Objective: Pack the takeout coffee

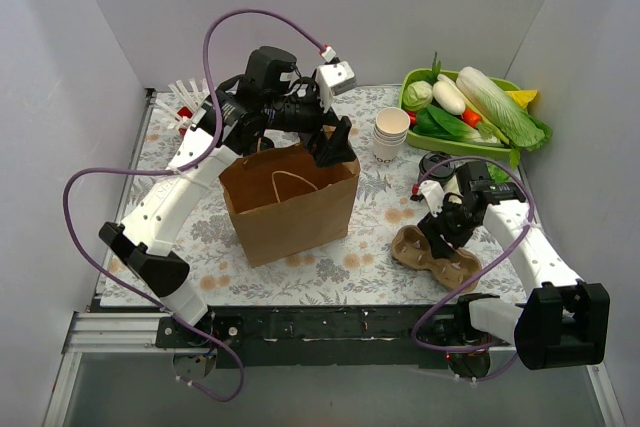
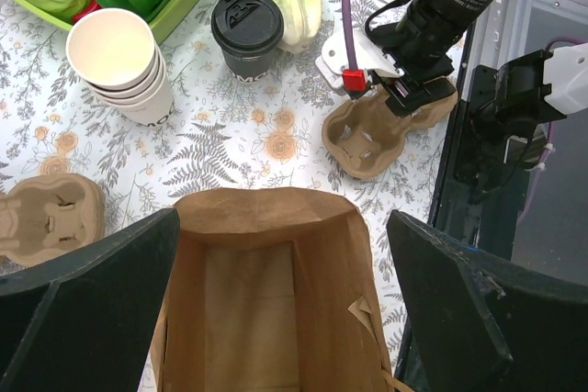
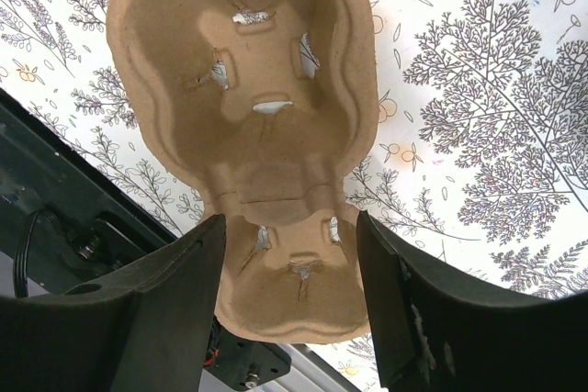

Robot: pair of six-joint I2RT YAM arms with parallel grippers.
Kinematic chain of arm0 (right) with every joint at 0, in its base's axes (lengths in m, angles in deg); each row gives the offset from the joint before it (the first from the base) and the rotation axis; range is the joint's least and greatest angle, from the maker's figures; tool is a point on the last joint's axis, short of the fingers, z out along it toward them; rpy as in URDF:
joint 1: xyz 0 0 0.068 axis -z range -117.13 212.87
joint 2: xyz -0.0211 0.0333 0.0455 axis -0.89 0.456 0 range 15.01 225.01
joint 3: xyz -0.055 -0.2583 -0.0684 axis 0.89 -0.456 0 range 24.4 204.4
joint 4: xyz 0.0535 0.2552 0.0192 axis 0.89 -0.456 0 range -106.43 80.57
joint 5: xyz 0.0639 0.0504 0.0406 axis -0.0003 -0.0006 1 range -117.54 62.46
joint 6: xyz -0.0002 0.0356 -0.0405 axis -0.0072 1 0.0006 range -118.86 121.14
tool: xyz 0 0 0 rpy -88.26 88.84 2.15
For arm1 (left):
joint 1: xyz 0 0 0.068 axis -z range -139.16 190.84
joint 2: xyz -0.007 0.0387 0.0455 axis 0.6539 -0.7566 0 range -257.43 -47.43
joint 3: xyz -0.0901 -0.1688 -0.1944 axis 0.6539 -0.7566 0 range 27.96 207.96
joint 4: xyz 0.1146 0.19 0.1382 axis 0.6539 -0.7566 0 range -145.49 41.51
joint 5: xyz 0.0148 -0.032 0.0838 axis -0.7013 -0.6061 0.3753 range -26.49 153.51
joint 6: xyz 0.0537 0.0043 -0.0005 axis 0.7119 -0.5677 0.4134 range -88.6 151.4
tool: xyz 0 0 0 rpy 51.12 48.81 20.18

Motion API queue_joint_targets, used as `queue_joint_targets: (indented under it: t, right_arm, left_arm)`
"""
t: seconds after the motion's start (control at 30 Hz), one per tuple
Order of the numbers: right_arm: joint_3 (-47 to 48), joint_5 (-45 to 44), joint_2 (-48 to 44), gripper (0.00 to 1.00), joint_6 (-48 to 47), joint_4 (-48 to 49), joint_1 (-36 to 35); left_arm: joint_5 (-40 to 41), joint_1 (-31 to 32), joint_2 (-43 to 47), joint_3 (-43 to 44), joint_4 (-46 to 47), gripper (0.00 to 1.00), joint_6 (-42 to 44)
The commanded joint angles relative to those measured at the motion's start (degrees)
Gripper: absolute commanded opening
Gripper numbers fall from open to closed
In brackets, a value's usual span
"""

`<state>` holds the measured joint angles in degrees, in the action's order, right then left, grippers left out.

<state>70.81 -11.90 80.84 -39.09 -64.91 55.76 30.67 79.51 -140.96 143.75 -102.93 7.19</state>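
Top: L hand (image 1: 295, 142) above paper bag (image 1: 290, 212); lidded cup (image 1: 437, 164) stands on bench (image 1: 370, 267), beside R arm.
L wrist: we see L fingers (image 2: 83, 291) spread wide, flanking bag mouth.
R wrist: R hand (image 3: 289, 227) part-closed on carrier (image 3: 248, 107), at its near well.

Robot lab booth: bare white walls (image 1: 70, 57) enclose a floral-clothed table (image 1: 385, 202) on aluminium framing (image 1: 110, 332).

bench (image 1: 370, 269): brown paper bag (image 1: 290, 209) upright, centre | left end effector (image 1: 335, 147) at bag's far rim | right end effector (image 1: 445, 235) down on tan pulp carrier (image 1: 412, 245) right of bag | white cup stack (image 1: 391, 134) beside green vegetable tray (image 1: 406, 97)
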Motion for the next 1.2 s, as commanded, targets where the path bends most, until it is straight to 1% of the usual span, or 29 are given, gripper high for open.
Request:
queue_joint_targets:
  t: [0.0, 0.03, 0.2, 0.27, 0.5, 0.9, 1.17]
  right_arm:
    - [1.05, 1.59, -1.75, 0.66, -0.55, -0.94, -0.36]
    - [0.44, 1.67, -2.01, 0.64, -1.68, -1.2, -0.27]
    - [-2.02, 1.59, -2.63, 0.64, -4.24, -1.38, -0.44]
    - [-3.08, 1.33, -2.54, 0.6, -5.03, -1.29, -0.36]
    - [-3.96, 1.59, -2.02, 0.53, -5.48, -0.85, -0.44]
    - [-4.93, 0.97, -0.87, 0.54, -5.48, 0.81, -1.32]
    - [-5.37, 0.36, 0.45, 0.51, -5.48, 1.87, -3.17]
  left_arm:
    - [0.67, -0.53, 2.04, -0.21, -0.23, 0.98, 0.91]
    - [0.59, -0.53, 1.96, -0.04, -0.32, 0.98, 0.92]
    - [1.55, -0.53, 1.6, 0.49, -0.58, 0.98, 1.27]
    - [1.9, -0.44, 1.43, 0.67, -0.58, 0.98, 1.35]
    - [2.6, -0.53, 1.08, 0.84, -0.94, 0.98, 1.53]
    - [2.78, -0.53, 1.34, 0.32, -1.03, 0.98, 1.62]
    - [3.13, -0.62, 1.43, 0.23, -1.03, 0.98, 1.71]
